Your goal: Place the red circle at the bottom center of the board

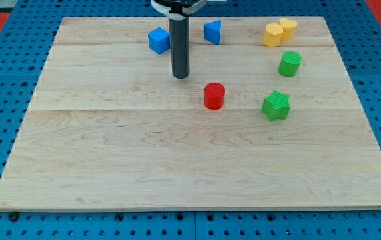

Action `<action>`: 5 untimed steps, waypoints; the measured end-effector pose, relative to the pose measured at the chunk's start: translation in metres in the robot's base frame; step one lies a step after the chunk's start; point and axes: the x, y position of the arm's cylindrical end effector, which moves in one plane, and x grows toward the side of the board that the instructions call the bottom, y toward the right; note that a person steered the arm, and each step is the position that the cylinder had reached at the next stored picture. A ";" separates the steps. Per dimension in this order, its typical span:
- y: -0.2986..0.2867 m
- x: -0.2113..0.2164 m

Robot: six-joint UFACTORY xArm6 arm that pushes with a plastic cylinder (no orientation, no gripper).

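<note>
Red circle (214,95) just right and below my tip (180,75), apart

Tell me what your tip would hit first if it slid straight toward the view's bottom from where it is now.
Probably nothing. My tip sits up and to the view's left of the red circle; going straight down the view, it looks likely to pass left of that block, with only bare board ahead, though depth is hard to judge.

My tip (180,75) resting on bench (177,167), up-left of red circle (214,96), apart. Blue cube (158,40) sitting just left of rod, blue triangle (212,31) right. Yellow blocks (279,31), green circle (290,64), green star (276,105) lying at view's right.
</note>
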 end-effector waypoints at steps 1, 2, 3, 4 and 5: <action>-0.014 0.000; -0.031 0.000; 0.000 -0.001; 0.071 0.004; 0.060 0.073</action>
